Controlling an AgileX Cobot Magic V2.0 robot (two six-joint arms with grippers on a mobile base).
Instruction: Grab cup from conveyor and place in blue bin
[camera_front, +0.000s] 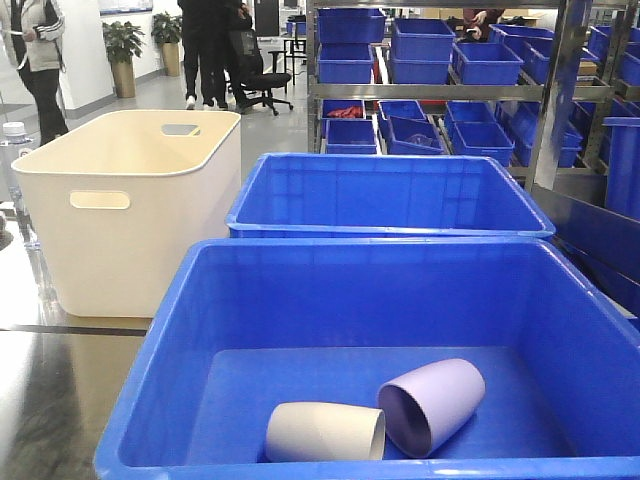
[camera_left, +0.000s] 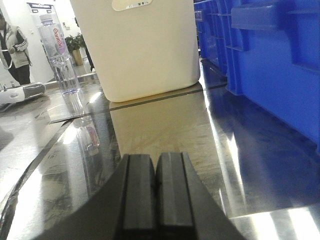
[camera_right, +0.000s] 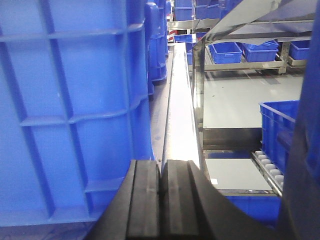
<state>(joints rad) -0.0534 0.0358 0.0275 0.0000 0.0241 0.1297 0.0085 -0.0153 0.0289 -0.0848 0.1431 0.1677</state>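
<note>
Near blue bin right in front of me, two cups lying on their sides on its floor: white cup and lavender cup, touching at the rims. Second blue bin behind it, cream tub off to the left on the steel tabletop. Water bottle stands left of the tub. Shelves of small blue crates in back.

My left gripper hangs low over the tabletop, fingers pressed together, nothing between them. My right gripper sits just beside the bin's ribbed outer wall, also closed flat and empty. No cup near either.
</note>
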